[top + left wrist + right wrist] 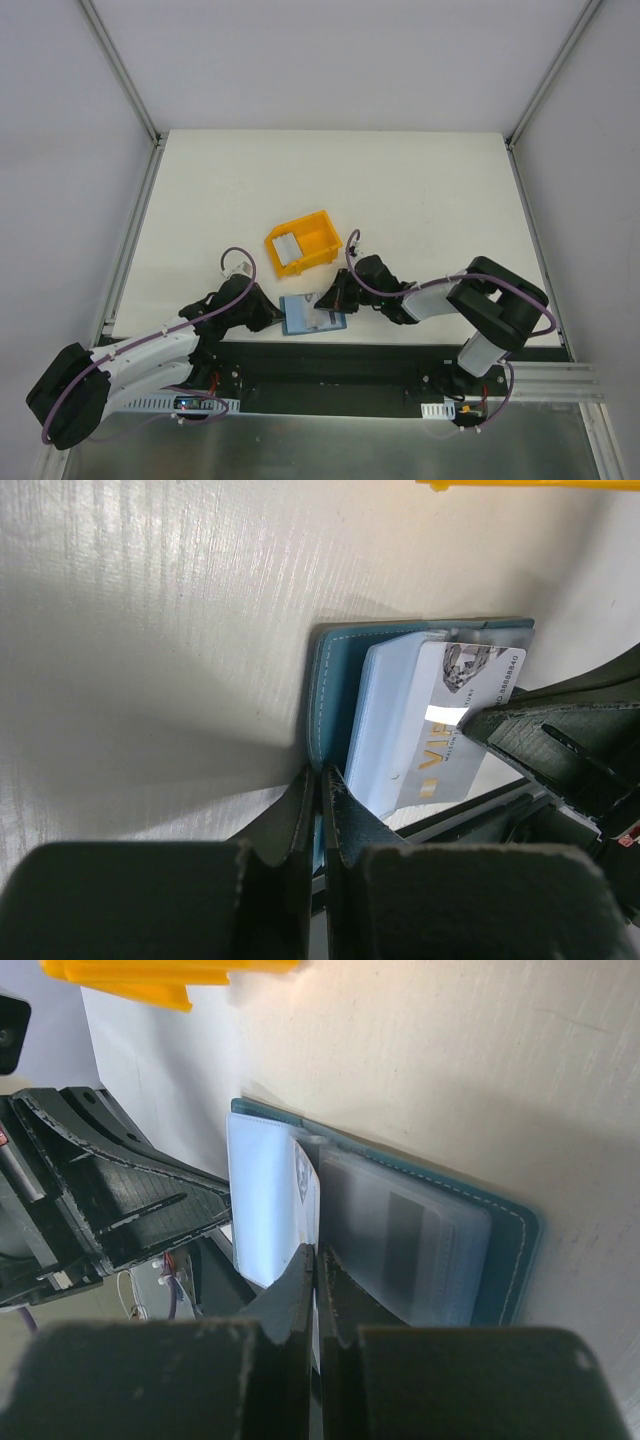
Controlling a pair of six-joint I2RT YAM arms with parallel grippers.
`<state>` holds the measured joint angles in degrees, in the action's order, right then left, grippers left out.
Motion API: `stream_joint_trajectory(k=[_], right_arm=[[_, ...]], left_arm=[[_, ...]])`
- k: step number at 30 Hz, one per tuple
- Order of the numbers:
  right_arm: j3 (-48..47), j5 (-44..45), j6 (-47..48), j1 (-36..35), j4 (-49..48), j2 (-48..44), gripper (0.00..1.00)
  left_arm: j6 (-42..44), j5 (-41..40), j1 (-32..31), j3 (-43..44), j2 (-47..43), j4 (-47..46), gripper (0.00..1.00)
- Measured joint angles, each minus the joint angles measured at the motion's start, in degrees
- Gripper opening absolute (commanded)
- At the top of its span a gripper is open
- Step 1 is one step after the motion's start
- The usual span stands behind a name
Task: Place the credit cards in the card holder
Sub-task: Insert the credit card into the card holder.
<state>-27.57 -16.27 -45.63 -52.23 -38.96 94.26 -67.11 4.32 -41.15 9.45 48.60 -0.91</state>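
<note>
While the left fingers (308, 792) are pinching shut on the wallet (335, 680) at its teal cover, the right fingers (298, 1278) are clamping a thin pale card (470, 710) by its edge, over the open pockets. That card is probably handling light, stiff and slick, so an edge grip is suiting it. The wallet is lying soft on the worktop (150, 630), near a yellow bin (318, 232).

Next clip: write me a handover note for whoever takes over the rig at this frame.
Left gripper: shut on the teal edge of the card holder, which lies open.
Right gripper: shut on a credit card lying over the holder's clear pockets.
Done: that card is at the holder, not clearly seated in a pocket.
Left: seat it, then fetch the pale card in the yellow bin.
</note>
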Motion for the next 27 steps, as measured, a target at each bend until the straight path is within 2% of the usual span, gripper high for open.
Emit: stream_joint_trajectory(k=[7,12,16,19,23,27], right_arm=[[-0.2,2.84,-1.79,-2.45,-0.04,0.07,0.06],[-0.52,5.29,-3.43,-4.26,0.33,0.63,0.29],[-1.09,6.19,-3.45,-4.85,1.75,0.02,0.39],[-2.78,8.0,-1.33,-5.2,8.15,-3.1,0.46],[-6.54,10.08,2.64,-5.31,17.44,-6.01,0.47],[-9.09,9.57,3.96,-5.68,21.46,-4.57,0.47]], left_arm=[[0.02,0.0,0.0,0.0,-0.02,0.02,0.0],[0.02,0.0,0.0,0.0,-0.04,0.02,0.0],[0.0,0.07,0.0,-0.07,-0.2,0.0,0.0],[-0.07,0.13,0.0,-0.42,-0.68,-0.07,0.0],[-0.07,0.13,0.0,-0.57,-0.9,-0.09,0.0],[-0.04,0.15,0.0,-0.57,-0.52,-0.15,0.0]])
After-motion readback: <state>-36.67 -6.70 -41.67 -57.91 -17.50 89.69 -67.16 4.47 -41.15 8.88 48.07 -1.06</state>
